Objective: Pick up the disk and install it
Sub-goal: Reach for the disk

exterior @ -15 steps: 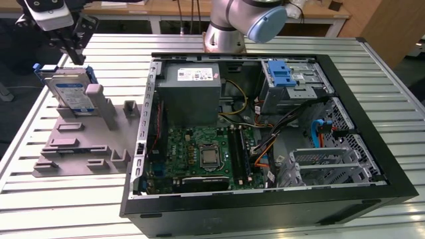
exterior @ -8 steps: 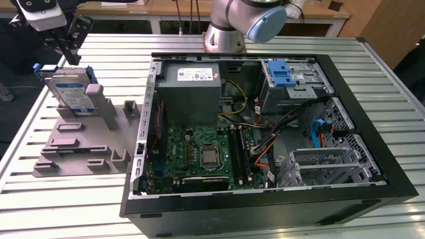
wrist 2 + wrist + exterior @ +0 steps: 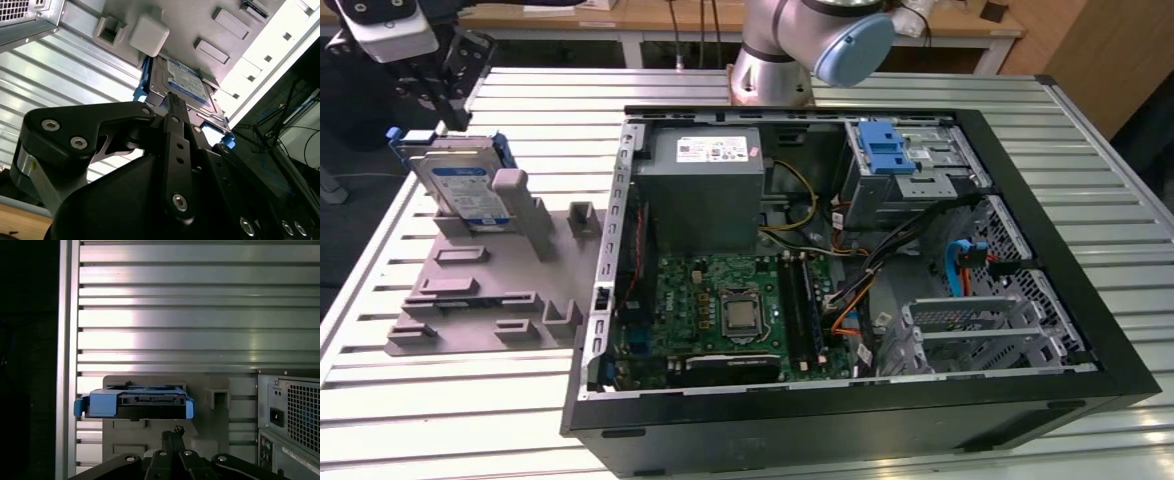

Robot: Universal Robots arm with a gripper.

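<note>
The disk (image 3: 462, 185), silver with a white-and-blue label and a blue rail frame, stands on edge in a slot of the grey holder plate (image 3: 467, 290) at the exterior view's left. My gripper (image 3: 450, 100) hangs just above and behind its upper edge, apart from it. In the first wrist view the disk's blue-framed edge (image 3: 134, 403) lies ahead of the gripper (image 3: 173, 433), whose fingers are shut together on nothing. The second wrist view shows the gripper (image 3: 172, 100) close to the disk's labelled face (image 3: 187, 82).
An open computer case (image 3: 854, 400) lies on the slatted metal table (image 3: 440, 420) beside the holder. Inside are a grey power supply box (image 3: 704, 185), a green motherboard (image 3: 720, 305), a drive cage with a blue latch (image 3: 886, 150) and loose cables. The arm's base (image 3: 774, 75) stands behind the case.
</note>
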